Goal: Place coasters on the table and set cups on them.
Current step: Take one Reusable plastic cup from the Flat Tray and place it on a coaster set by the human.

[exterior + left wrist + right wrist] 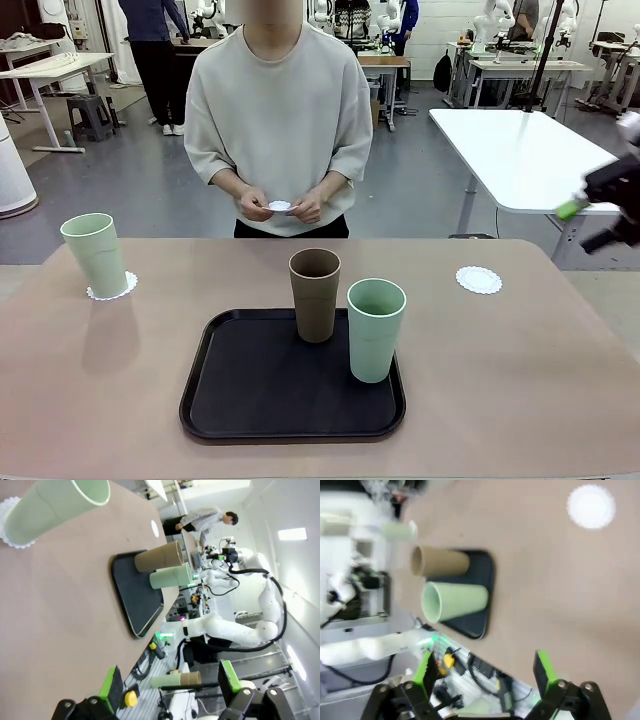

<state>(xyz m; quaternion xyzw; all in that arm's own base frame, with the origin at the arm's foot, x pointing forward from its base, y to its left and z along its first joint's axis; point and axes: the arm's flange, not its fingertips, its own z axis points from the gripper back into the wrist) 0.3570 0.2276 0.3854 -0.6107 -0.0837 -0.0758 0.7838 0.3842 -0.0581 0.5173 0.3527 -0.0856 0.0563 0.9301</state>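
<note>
**One cup set, two to go**

On our bench, one green cup stands on its coaster at far left. A bare coaster lies at far right; the person's hands hold a third coaster. The brown cup and second green cup wait on the tray. Our left fingers and right fingers are both spread, empty. Next, we judge, a tray cup goes to the bare coaster.

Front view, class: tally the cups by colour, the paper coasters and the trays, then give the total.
Pale green tapered matte tumblers: 2
Brown tapered matte tumbler: 1
White round lacy paper coasters: 3
Black rounded rectangular tray: 1
Total: 7
</note>
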